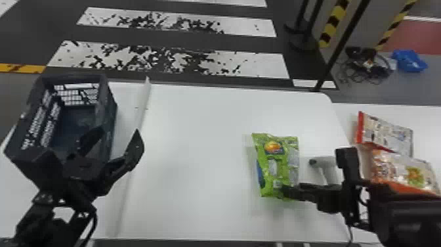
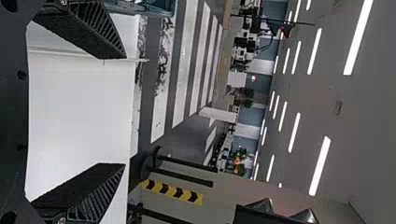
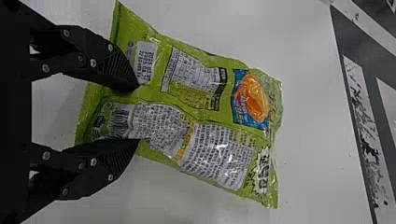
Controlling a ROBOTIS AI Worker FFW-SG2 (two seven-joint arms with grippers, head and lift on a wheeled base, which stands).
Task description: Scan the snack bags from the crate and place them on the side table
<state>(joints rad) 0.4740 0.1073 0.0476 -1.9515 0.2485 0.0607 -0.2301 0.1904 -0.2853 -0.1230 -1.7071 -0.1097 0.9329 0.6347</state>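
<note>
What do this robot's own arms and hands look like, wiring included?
The left arm and right arm are black, and a dark cable loops beside the left one. The left hand and right hand each have two tapering black fingers with ribbed surfaces; silvery screws dot the right hand.

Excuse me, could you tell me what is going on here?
The robot's right gripper has its open fingers over one end of a green plastic snack bag on the white table, beside a pale handheld scanner. The left gripper hangs open and empty by the dark blue plastic crate. A red-edged bag and an orange bag lie on the side table.
</note>
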